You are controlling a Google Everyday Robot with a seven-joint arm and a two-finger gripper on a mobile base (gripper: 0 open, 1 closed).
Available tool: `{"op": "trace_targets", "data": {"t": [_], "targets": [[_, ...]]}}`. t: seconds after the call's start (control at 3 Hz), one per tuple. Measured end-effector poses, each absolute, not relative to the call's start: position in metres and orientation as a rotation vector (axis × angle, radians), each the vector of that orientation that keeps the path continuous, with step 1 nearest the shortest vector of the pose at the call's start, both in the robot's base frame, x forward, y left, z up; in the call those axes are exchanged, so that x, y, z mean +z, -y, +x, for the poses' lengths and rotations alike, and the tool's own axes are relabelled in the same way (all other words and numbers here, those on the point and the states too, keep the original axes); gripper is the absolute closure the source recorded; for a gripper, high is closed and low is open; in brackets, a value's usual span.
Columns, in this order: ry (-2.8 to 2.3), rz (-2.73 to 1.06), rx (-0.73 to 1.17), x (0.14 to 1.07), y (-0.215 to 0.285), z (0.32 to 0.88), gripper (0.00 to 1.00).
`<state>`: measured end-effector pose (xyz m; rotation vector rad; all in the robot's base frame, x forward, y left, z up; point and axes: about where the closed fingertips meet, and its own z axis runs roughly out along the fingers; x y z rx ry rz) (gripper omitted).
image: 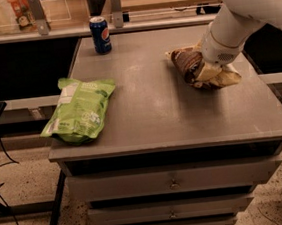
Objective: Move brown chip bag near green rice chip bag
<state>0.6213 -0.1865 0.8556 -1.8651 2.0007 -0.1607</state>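
The brown chip bag (186,62) lies crinkled on the right side of the grey table (155,108), with its dark brown middle and cream ends showing. My gripper (208,71) is closed on the bag's middle, with the white arm (250,7) coming in from the upper right and hiding part of the bag. The green rice chip bag (80,110) lies flat at the table's front left, near the edge, far from the brown bag.
A blue soda can (100,35) stands at the table's back left. A shelf with bottles and posts (40,14) runs behind the table. Drawers (173,181) sit under the tabletop. Cables (1,174) trail on the floor at left.
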Motion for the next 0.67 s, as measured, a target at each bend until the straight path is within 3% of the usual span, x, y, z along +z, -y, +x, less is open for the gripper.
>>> {"op": "trace_targets", "data": {"t": [0.67], "targets": [[-1.829, -1.908, -0.203, 0.921, 0.157, 0.591, 1.00]]}}
